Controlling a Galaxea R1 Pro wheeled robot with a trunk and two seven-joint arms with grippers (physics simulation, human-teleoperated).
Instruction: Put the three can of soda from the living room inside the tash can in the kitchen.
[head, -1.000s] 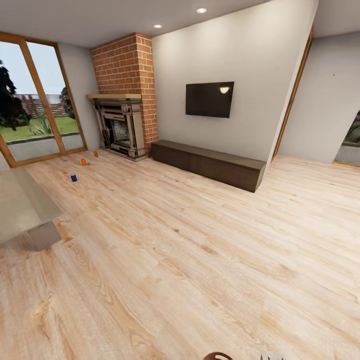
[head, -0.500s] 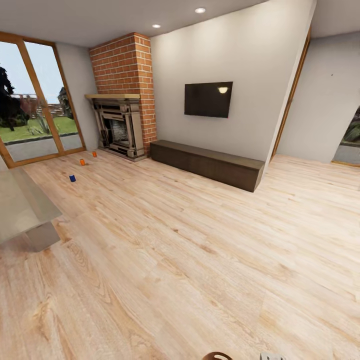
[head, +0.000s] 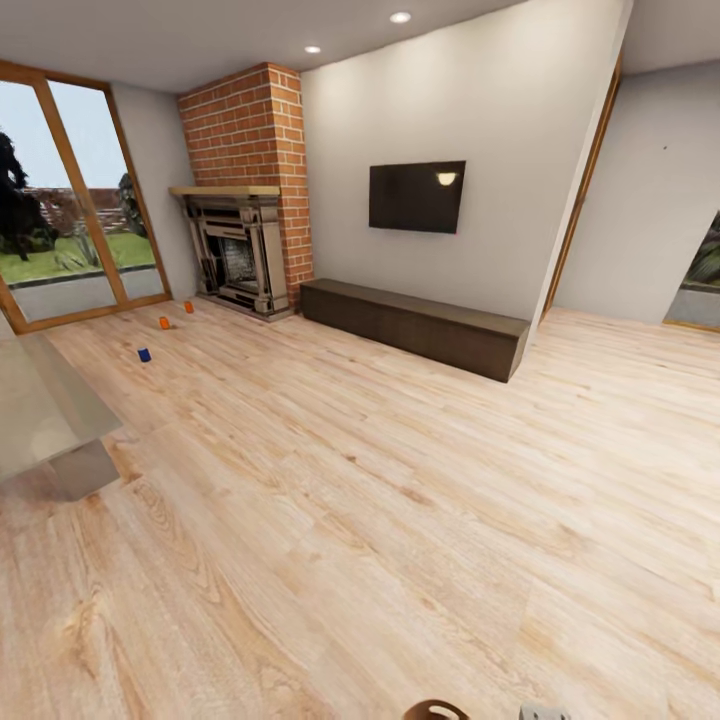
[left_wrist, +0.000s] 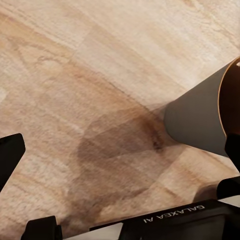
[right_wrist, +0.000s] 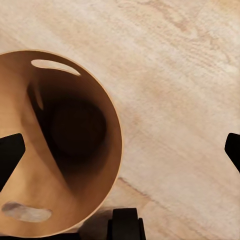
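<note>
Camera drifted slightly since a second ago; cans sit a touch further left in the head view, nothing else changed. Blue can and two orange cans stand on the floor near the fireplace, well apart from the robot. Bin stands on the floor just below the right gripper, likely to load on site. Left gripper and right both spread, empty.
</note>
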